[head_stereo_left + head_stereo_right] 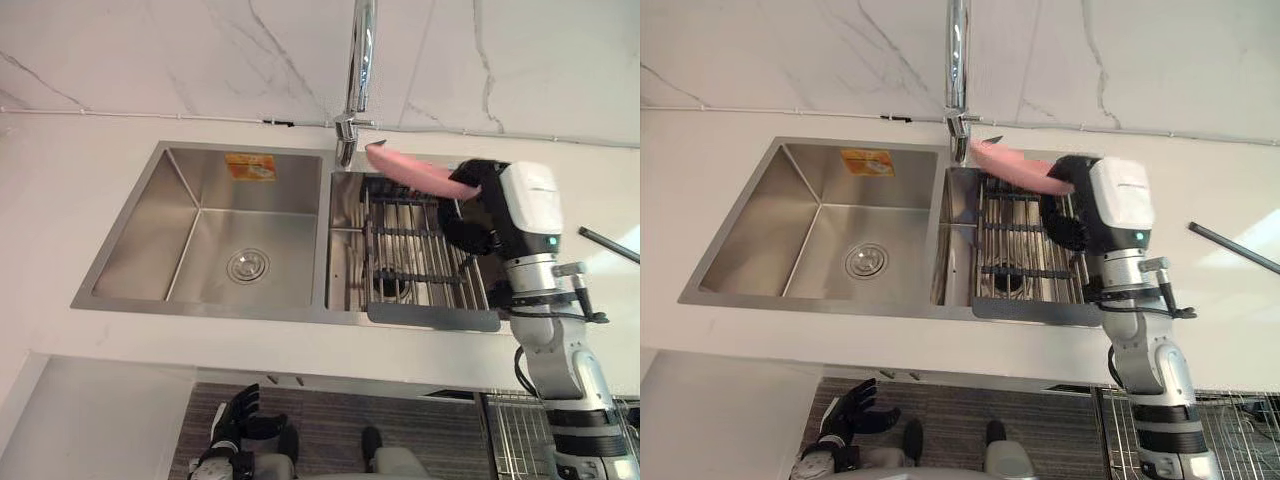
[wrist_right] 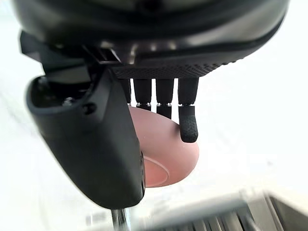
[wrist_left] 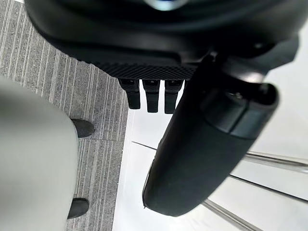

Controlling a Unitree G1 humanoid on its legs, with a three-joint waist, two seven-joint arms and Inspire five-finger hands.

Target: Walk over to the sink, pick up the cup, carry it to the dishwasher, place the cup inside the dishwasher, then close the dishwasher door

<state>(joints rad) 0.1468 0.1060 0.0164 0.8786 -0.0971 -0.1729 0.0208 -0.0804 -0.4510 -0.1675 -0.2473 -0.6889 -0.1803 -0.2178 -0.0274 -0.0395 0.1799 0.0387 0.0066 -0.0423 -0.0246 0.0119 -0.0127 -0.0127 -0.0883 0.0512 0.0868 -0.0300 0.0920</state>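
Observation:
A pink cup [image 1: 408, 170] is tilted on its side in the air, just above the back of the sink's right basin and below the tap [image 1: 358, 70]. My right hand [image 1: 472, 222] is shut on it from the right: in the right wrist view the fingers [image 2: 188, 125] curl over the pink cup [image 2: 168, 154] and the thumb [image 2: 96, 144] lies across its near side. My left hand [image 1: 236, 418] hangs low in front of the counter, above the striped floor, fingers relaxed and holding nothing.
The steel sink [image 1: 120, 300] has a large left basin with a drain [image 1: 248, 265] and a narrow right basin holding a wire rack [image 1: 420, 250]. White counter surrounds it. A dark rod [image 1: 610, 245] lies at the right. A wire basket [image 1: 515, 425] shows below the counter at the lower right.

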